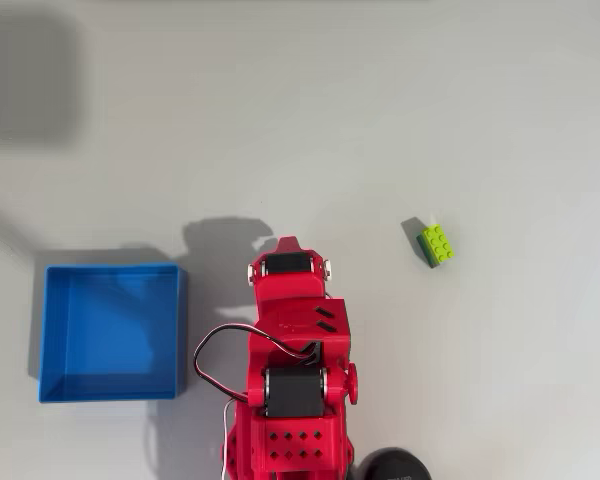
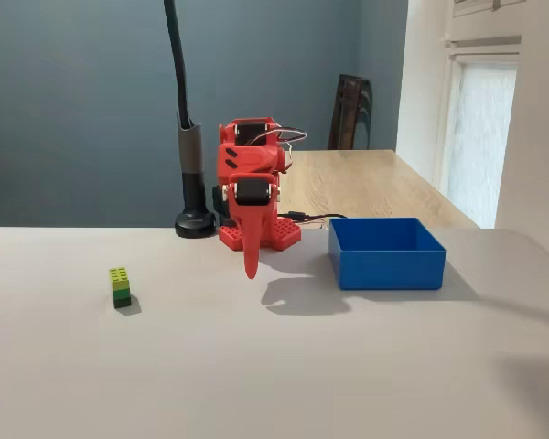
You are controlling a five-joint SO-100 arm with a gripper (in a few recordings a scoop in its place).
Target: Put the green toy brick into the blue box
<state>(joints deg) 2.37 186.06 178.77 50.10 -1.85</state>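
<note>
Your green toy brick (image 1: 437,244) sits on the pale grey counter (image 1: 400,110), lime studs up with a darker green layer underneath in the fixed view (image 2: 121,286). It lies by itself, well apart from the arm and from the box, nothing touching it. In the overhead view it is to the right of the arm; in the fixed view it is on the left.

The jaws (image 2: 251,267) hang pointing down at the counter in front of the arm's base, and in the fixed view they look pressed together into a single red tip, pinching nothing. They hover above the counter, with their shadow on it just beside the box. The red arm (image 1: 292,350) is folded up over its base, a black cable looping off one side.

The blue box (image 1: 113,332) rests flat on the counter on the far side of the arm from the brick, close to the base. You can see its bare blue floor from above; it holds nothing.

A black stand (image 2: 192,174) with a dark pole rises behind the arm.
</note>
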